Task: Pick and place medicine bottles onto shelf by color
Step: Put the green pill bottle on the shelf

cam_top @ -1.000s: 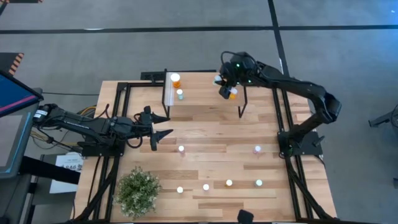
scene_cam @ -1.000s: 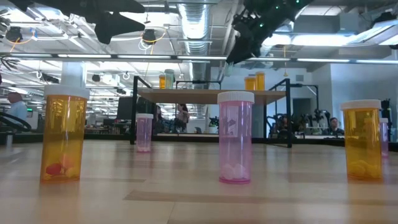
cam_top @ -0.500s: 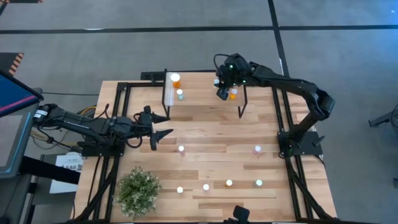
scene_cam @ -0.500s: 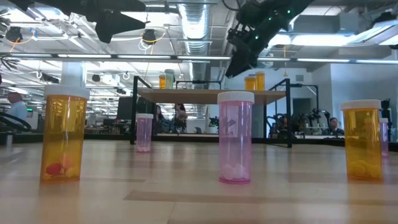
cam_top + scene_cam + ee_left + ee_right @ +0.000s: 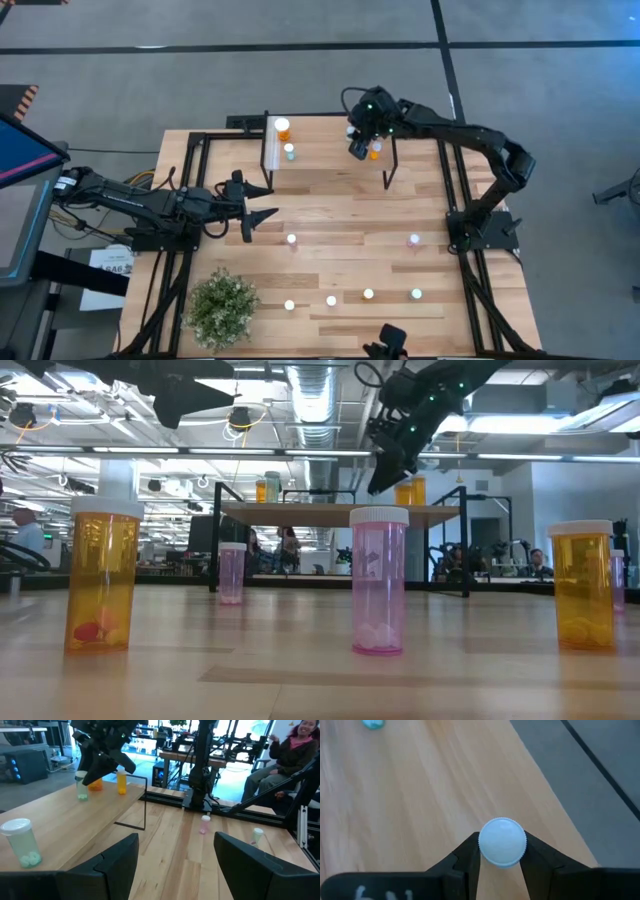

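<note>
— While the shelf (image 5: 330,135) stands at the far edge of the tabletop (image 5: 330,210), where is the bottle being handled?

— Over the right part of the shelf. The right claw (image 5: 501,851) is clenched on a white-capped bottle (image 5: 502,842), one finger on each side of the cap, with the light wood plank straight below it. In the high view the right claw (image 5: 360,140) hangs above the plank with an orange bottle (image 5: 375,152) showing just beside it. Whether the bottle's base touches the plank I cannot tell.

— What else is on the shelf?

— Near its white end panel (image 5: 268,143) stand a larger orange bottle (image 5: 282,128) and a teal bottle (image 5: 289,152), close together. The low view shows two orange bottles (image 5: 410,491) on the right part of the plank, under the dark claw.

— And lower down on the tabletop?

— White caps scattered well apart: one near the middle (image 5: 291,239), one toward the right (image 5: 414,239), and a row of four along the near side (image 5: 350,298). From table height, the closest are an orange bottle (image 5: 102,576), a pink bottle (image 5: 379,580) and another orange one (image 5: 583,585).

— The other arm?

— The left claw (image 5: 252,206) waits above the left side of the tabletop, fingers spread apart and gripping nothing. A potted plant (image 5: 221,307) sits at the near left corner.
</note>
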You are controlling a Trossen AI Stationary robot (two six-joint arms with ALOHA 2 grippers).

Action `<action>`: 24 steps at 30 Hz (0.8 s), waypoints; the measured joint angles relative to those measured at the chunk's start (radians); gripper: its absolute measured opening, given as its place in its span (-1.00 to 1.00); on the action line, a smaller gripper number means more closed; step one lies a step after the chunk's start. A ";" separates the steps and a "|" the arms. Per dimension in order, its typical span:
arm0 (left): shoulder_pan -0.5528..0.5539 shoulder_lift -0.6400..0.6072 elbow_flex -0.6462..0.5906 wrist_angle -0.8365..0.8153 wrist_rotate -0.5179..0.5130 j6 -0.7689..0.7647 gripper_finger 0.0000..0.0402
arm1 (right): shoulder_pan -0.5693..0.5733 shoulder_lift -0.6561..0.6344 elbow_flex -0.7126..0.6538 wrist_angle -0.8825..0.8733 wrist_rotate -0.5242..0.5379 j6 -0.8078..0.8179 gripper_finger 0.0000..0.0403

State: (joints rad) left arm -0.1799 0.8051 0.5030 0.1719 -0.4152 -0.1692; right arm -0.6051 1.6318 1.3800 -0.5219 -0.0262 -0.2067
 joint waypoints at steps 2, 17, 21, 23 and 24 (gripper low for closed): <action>0.000 0.000 0.000 0.000 0.000 0.000 0.23 | -0.008 0.000 0.000 -0.003 0.000 0.003 -0.31; 0.000 0.000 0.000 -0.001 0.000 0.005 0.23 | -0.005 0.000 0.000 -0.015 -0.001 0.023 -0.15; 0.000 0.000 0.000 -0.001 0.000 0.007 0.23 | -0.004 0.000 0.000 -0.014 -0.001 0.024 -0.06; 0.000 0.000 0.000 -0.001 0.000 0.007 0.23 | -0.005 0.000 0.000 -0.014 -0.001 0.027 -0.01; 0.000 0.000 0.000 -0.001 0.000 0.006 0.23 | -0.005 0.000 0.001 -0.016 -0.001 0.032 0.01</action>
State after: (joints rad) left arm -0.1799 0.8052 0.5030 0.1711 -0.4149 -0.1627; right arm -0.6096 1.6318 1.3808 -0.5381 -0.0269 -0.1747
